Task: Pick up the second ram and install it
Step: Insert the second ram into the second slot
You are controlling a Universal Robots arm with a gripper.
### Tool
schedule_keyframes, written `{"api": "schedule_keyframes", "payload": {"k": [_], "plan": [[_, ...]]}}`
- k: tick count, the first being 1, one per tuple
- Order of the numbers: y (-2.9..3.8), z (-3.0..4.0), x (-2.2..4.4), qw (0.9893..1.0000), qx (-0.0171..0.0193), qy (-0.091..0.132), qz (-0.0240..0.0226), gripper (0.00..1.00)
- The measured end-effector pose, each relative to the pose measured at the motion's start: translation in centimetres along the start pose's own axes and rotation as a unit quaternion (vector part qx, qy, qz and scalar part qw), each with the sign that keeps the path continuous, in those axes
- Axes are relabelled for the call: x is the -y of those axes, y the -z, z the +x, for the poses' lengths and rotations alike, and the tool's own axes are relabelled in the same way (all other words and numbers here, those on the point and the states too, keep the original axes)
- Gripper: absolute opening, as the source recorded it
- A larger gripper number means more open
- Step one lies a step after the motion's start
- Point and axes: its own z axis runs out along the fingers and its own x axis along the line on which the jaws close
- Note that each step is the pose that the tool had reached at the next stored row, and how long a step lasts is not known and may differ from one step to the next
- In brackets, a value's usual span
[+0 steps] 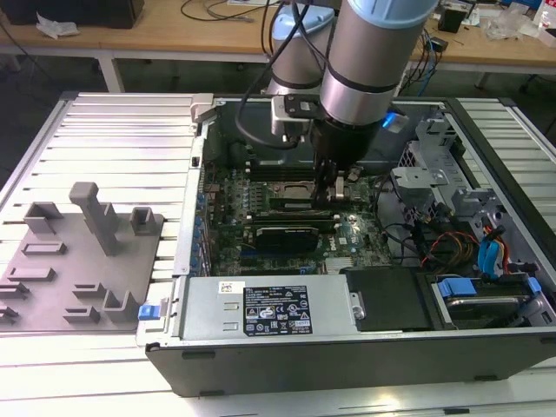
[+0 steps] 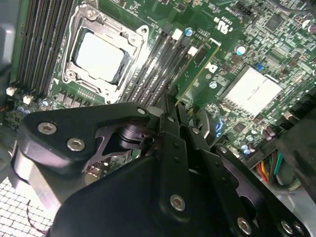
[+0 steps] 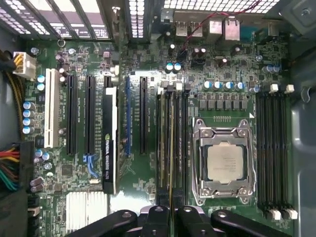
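My gripper (image 1: 334, 196) reaches down into the open computer case (image 1: 165, 347), over the motherboard. It is shut on the ram (image 2: 196, 74), a thin green stick held on edge between the black fingers (image 2: 174, 129). In the first wrist view the ram (image 3: 171, 170) appears as a narrow yellowish edge running from the gripper (image 3: 170, 213) along the black memory slots (image 3: 167, 123) beside the processor socket (image 3: 224, 163). The stick lines up with one of those slots; I cannot tell whether it sits in it. White slot latches (image 2: 192, 50) lie at its far end.
A graphics card (image 3: 109, 143) stands in an expansion slot beside the memory slots. More memory slots (image 3: 274, 148) lie past the socket. The power supply (image 1: 261, 308) and drive bay (image 1: 486, 295) fill the case's near side. A grey fixture (image 1: 82, 252) rests at the exterior view's left.
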Motion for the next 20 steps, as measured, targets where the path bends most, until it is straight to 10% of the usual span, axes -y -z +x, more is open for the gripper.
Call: {"api": "schedule_keyframes", "payload": {"k": [11, 20], "plan": [[-2.92, -1.24, -1.54, 1.0000, -0.0031, 0.000, 0.0000, 0.13], [-3.83, -1.54, -1.67, 1.0000, -0.0034, 0.004, -0.0003, 0.13]]}}
